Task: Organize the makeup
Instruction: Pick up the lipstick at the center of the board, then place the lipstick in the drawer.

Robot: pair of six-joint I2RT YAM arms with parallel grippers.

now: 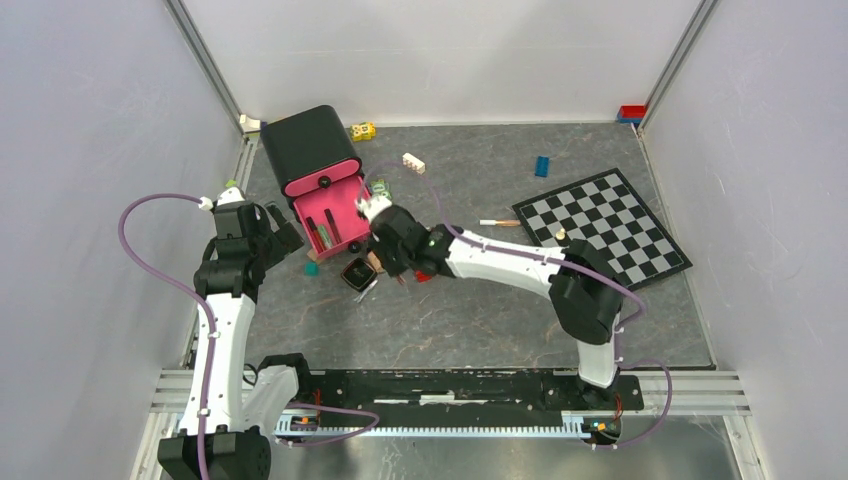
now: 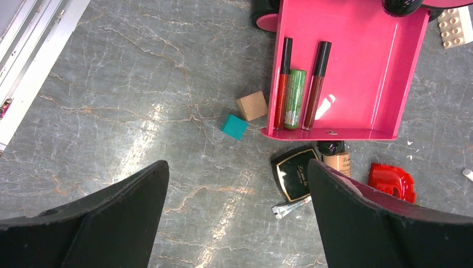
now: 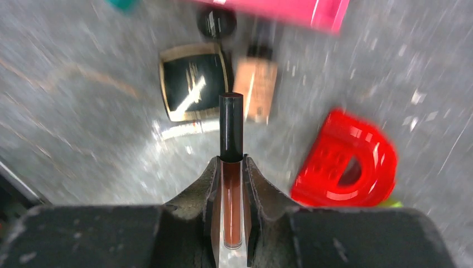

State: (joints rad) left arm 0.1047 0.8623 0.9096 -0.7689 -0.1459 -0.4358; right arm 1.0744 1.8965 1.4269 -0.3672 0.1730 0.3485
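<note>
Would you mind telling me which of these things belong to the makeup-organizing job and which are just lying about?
Belong: lip tube in the right gripper; three tubes in the pink drawer; black compact; beige bottle; pencil.
Lying about: teal cube; wooden cube; red D-shaped piece; blue brick; white brick; chessboard.

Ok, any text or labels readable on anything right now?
Black compact: gold script on the lid, too small to read.
Beige bottle: dark print, too small to read.
Green tube in the pink drawer: pale print, unreadable.
Red tube in the right gripper: no text shows.
Nothing else shows text.
</note>
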